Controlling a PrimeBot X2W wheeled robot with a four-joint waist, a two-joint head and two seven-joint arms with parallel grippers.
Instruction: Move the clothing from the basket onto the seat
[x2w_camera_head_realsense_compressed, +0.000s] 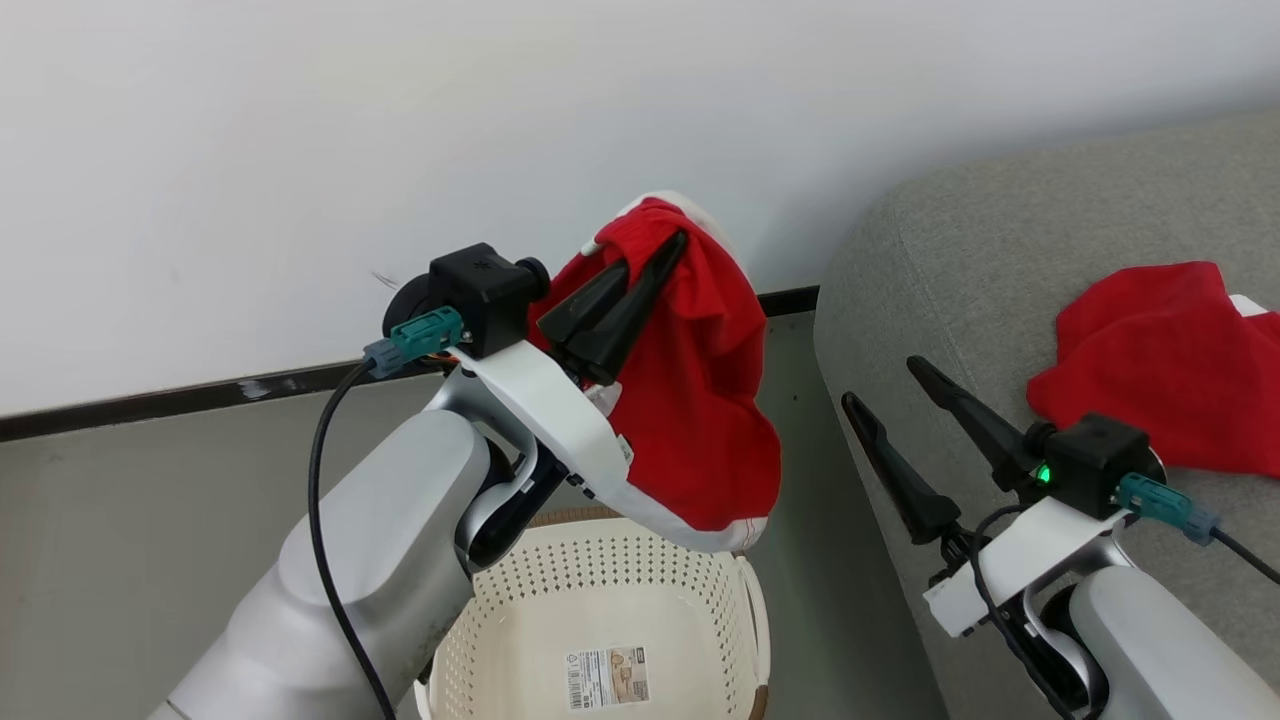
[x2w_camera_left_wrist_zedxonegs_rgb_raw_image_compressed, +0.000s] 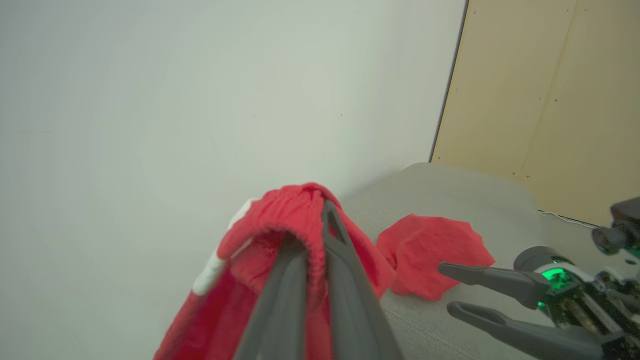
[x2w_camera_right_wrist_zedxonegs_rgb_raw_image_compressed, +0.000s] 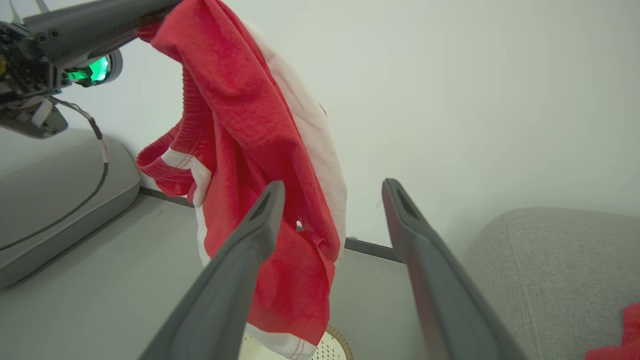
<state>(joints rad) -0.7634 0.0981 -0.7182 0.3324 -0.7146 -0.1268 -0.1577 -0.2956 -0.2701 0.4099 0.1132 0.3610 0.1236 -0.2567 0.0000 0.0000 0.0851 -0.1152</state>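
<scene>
White wall behind | left end effector (x2w_camera_head_realsense_compressed: 655, 252) clamped on red garment (x2w_camera_head_realsense_compressed: 700, 400) above basket (x2w_camera_head_realsense_compressed: 600, 570) | right end effector (x2w_camera_head_realsense_compressed: 882, 382) apart, by seat (x2w_camera_head_realsense_compressed: 1000, 250)

Red clothing (x2w_camera_head_realsense_compressed: 700, 400) looks like soft ribbed knit, basket (x2w_camera_head_realsense_compressed: 620, 570) is smooth perforated plastic, seat (x2w_camera_head_realsense_compressed: 960, 260) is matt grainy weave, forearm shell (x2w_camera_head_realsense_compressed: 380, 530) pretty glossy.

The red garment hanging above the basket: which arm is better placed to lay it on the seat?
Right. The left tool is shut on the garment, held above the basket; the right tool hangs open and empty by the seat.
</scene>
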